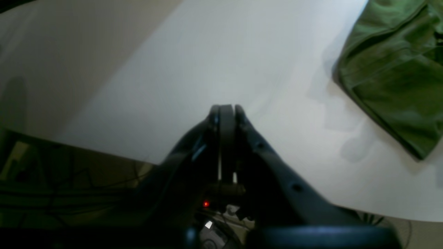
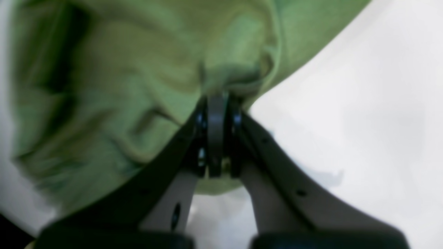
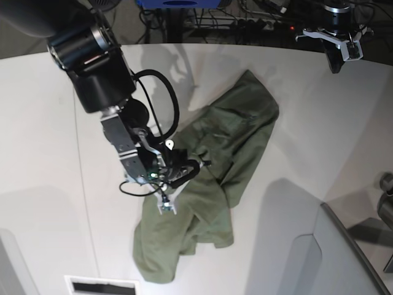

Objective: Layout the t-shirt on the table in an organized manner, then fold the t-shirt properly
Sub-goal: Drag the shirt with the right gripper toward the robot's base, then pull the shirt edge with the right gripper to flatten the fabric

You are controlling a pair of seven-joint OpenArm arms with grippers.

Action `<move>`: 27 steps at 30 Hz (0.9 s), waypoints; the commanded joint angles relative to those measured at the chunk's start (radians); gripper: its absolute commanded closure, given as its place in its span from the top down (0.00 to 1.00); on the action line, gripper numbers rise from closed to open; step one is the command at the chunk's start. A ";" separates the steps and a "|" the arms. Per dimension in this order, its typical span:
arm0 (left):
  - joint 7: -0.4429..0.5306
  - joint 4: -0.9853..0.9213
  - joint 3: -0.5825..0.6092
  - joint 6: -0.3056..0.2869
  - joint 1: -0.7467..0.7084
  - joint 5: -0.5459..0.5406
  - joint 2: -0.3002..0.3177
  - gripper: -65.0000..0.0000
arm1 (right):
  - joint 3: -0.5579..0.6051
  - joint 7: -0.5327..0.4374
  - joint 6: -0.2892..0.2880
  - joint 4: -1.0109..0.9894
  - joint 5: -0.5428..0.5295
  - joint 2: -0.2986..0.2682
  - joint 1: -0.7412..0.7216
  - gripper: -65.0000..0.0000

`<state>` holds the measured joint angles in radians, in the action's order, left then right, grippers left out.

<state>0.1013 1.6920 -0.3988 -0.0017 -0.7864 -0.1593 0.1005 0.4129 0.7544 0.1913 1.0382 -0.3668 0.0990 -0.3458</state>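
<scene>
The olive-green t-shirt (image 3: 221, 166) lies crumpled in a long diagonal heap on the white table (image 3: 49, 153), from the middle down toward the front. My right gripper (image 3: 198, 165) is at the heap's left side, shut on a bunched fold of the t-shirt (image 2: 138, 69); in the right wrist view its closed fingertips (image 2: 216, 100) pinch the cloth over the table (image 2: 363, 103). My left gripper (image 3: 336, 64) hangs shut and empty at the far right edge. In the left wrist view its gripper (image 1: 226, 108) is over bare table (image 1: 207, 52), with the t-shirt (image 1: 391, 69) off to the upper right.
A grey panel (image 3: 344, 246) rises at the front right. Cables and equipment (image 3: 245, 18) lie beyond the table's far curved edge. A dark slot (image 3: 101, 286) sits at the front edge. The table's edge (image 1: 104, 152) runs close under the left gripper.
</scene>
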 commanded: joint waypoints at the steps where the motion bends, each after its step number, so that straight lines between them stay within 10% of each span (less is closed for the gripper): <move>1: 0.025 0.013 -0.007 0.006 -0.012 -0.004 0.008 0.00 | -0.004 0.000 0.021 0.069 0.005 -0.015 -0.012 0.00; 5: 0.027 0.013 -0.007 0.006 -0.012 -0.004 0.011 0.00 | -0.041 0.083 0.124 0.251 0.004 -0.077 0.049 0.00; 18: 0.024 0.015 0.002 0.006 0.012 -0.004 0.015 0.00 | -0.553 0.176 0.124 0.454 0.004 -0.144 0.278 0.00; 27: 0.024 0.015 0.004 0.006 0.015 -0.004 0.015 0.00 | -0.490 0.212 0.124 0.469 0.010 -0.163 0.250 0.28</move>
<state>0.1017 1.6936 -0.3912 -0.0010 -0.7589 -0.1593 0.1081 -0.0776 0.9752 0.3199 1.4822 -0.3508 -0.0612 -0.0731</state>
